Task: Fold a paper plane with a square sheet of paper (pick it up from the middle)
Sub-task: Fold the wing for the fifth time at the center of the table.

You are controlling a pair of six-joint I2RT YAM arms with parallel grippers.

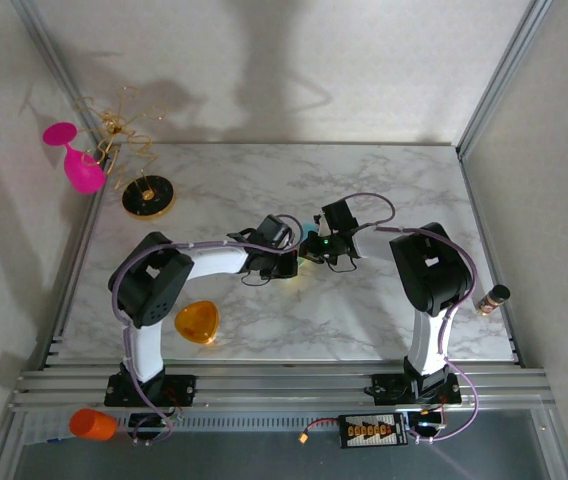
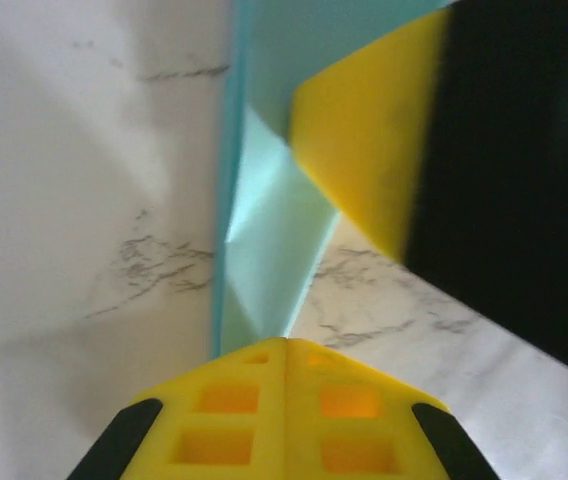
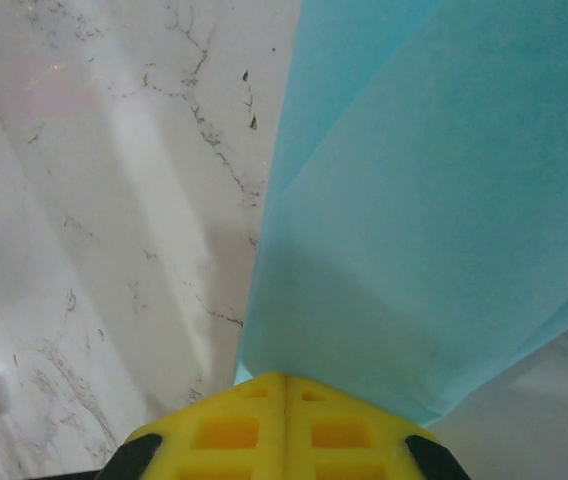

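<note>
From above, both arms reach inward and meet at the middle of the marble desk (image 1: 384, 200). The left gripper (image 1: 286, 264) and right gripper (image 1: 314, 250) sit tip to tip, with a sliver of the teal paper (image 1: 300, 272) showing between and under them. An orange rounded-triangle piece (image 1: 197, 322) lies near the desk's front edge, beside the left arm. A black round stand with gold wire (image 1: 148, 196) sits at the far left corner, and a pink glass (image 1: 76, 158) is just beyond that corner. A small bottle (image 1: 492, 298) stands at the right edge.

In the left wrist view, the left gripper (image 2: 284, 345) has its yellow fingers pressed together, and the near end of the teal paper (image 2: 264, 250) runs in at their tips. The paper is creased, with one flap folded over. The right gripper's yellow finger (image 2: 374, 140) rests on its far part.

In the right wrist view, the right gripper (image 3: 284, 378) is likewise closed tight, pinching the teal paper (image 3: 434, 200), which fans out from the fingertips over the marble.
</note>
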